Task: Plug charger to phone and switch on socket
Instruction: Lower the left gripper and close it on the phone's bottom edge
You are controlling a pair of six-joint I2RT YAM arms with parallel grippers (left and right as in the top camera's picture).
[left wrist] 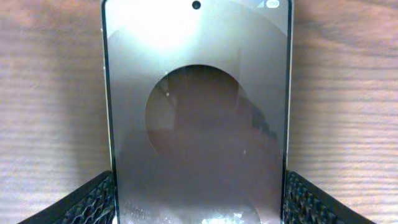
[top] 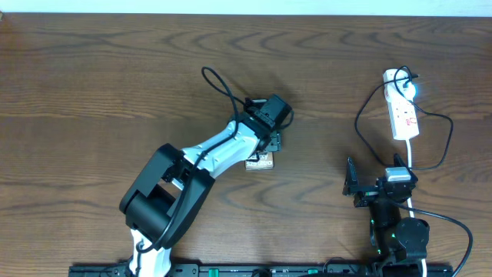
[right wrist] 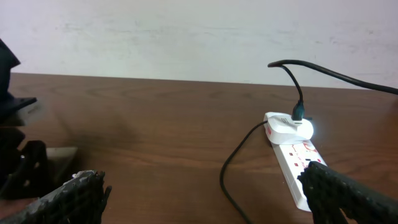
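The phone [left wrist: 196, 93], a dark glossy slab with an oval reflection, lies flat on the wooden table and fills the left wrist view. My left gripper [left wrist: 199, 182] is shut on it, one black pad [left wrist: 93, 199] against each long edge. From overhead the phone [top: 261, 161] peeks out beneath the left gripper [top: 266, 143] at table centre. The socket [top: 403, 111], a white strip, lies at the far right. The charger's white plug head [right wrist: 290, 127] sits in its far end, and its black cable [right wrist: 229, 177] loops over the table. The connector tip is hidden. My right gripper [right wrist: 204, 177] is open and empty, short of the socket.
The socket's thick white cord [top: 410, 158] runs back toward the right arm's base. The charger cable [top: 447, 135] also loops out to the right of the strip. A black lead [top: 223, 86] arcs from the left arm. A pale wall stands behind the table.
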